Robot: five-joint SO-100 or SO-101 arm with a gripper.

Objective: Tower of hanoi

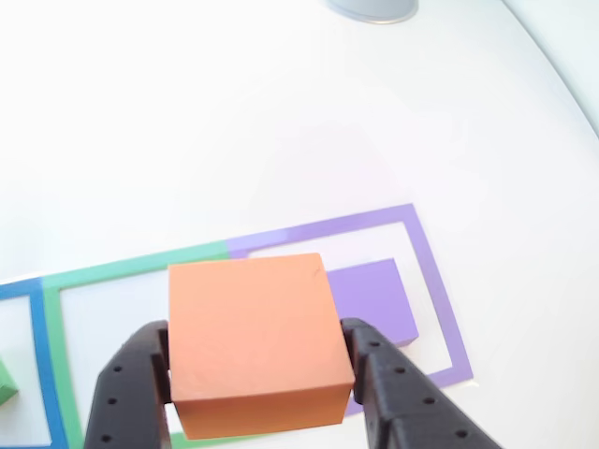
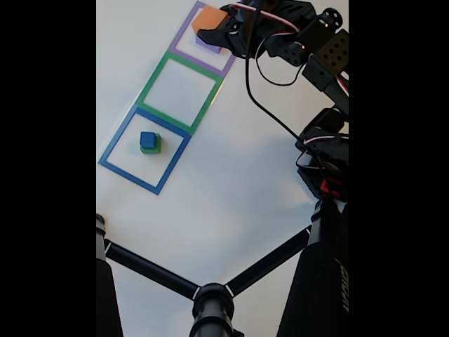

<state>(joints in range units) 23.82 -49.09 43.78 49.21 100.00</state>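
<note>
My gripper (image 1: 257,348) is shut on the orange block (image 1: 253,337), its black fingers (image 1: 140,374) pressing on the block's left and right sides. The block hangs just above and in front of the flat purple block (image 1: 374,297), which lies inside the purple tape square (image 1: 432,281). In the fixed view the orange block (image 2: 209,17) hovers over the purple block (image 2: 205,43) at the top, with the gripper (image 2: 216,24) around it. The blue cube (image 2: 147,137) sits on the green block (image 2: 149,148) inside the blue tape square (image 2: 118,135). A corner of the green block (image 1: 6,382) peeks in at the left edge.
The green tape square (image 2: 153,79) between the other two has nothing in it. The arm and its cables (image 2: 326,63) run down the right side. Black tripod legs (image 2: 154,270) cross the table's near part. A grey round base (image 1: 374,7) sits at the far edge.
</note>
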